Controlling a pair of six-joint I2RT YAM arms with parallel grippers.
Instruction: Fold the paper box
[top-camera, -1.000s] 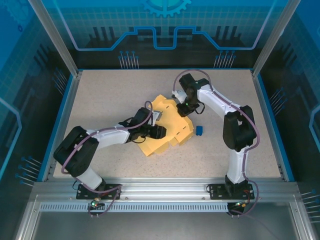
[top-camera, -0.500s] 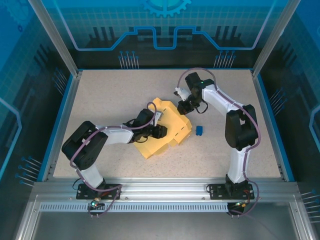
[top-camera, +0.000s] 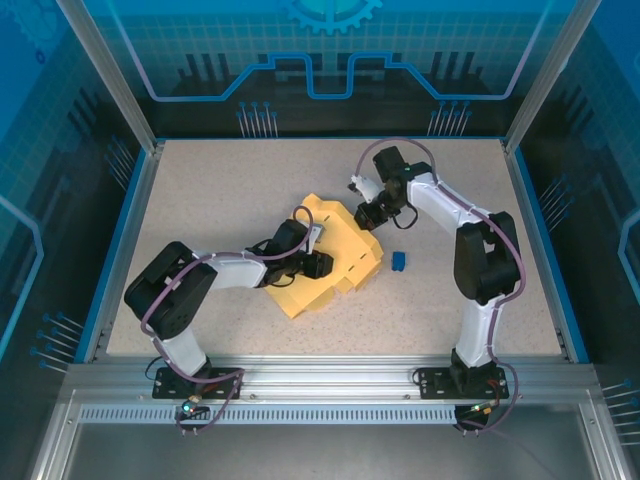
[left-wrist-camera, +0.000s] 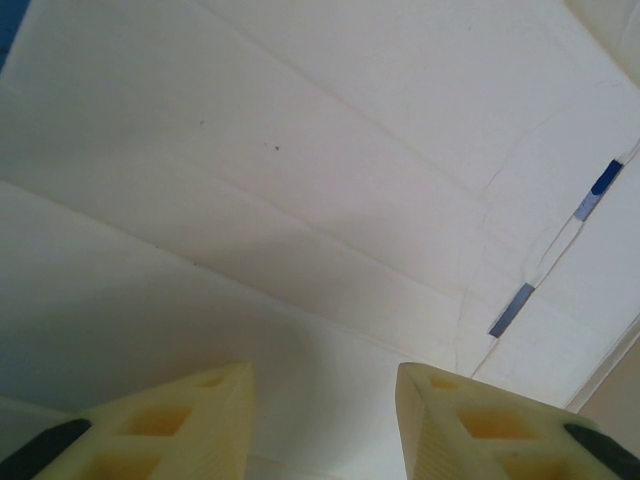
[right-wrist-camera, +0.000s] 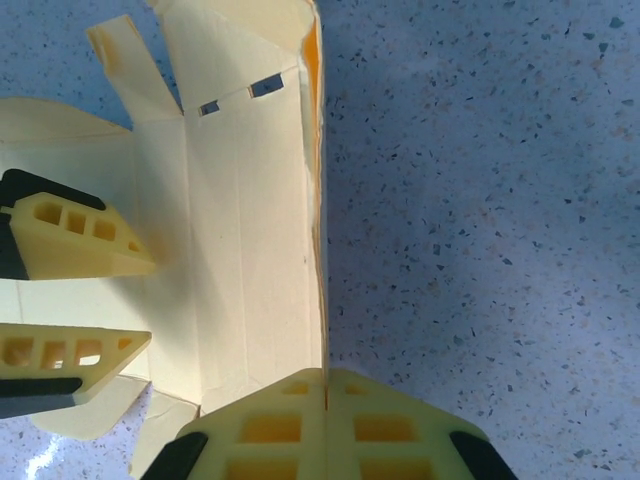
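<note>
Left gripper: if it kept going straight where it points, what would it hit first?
The paper box: its creased panel lies straight ahead of the left gripper, seemingly close, though depth is unclear.

Left pincer (top-camera: 320, 250) rests on the paper box (top-camera: 350, 252) — right pincer (top-camera: 365, 216) at its far edge, blue object (top-camera: 399, 262) beside

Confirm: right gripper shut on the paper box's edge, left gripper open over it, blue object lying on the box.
Not quite: the blue object lies on the table beside the paper box, not on it, as the top external view shows.
</note>
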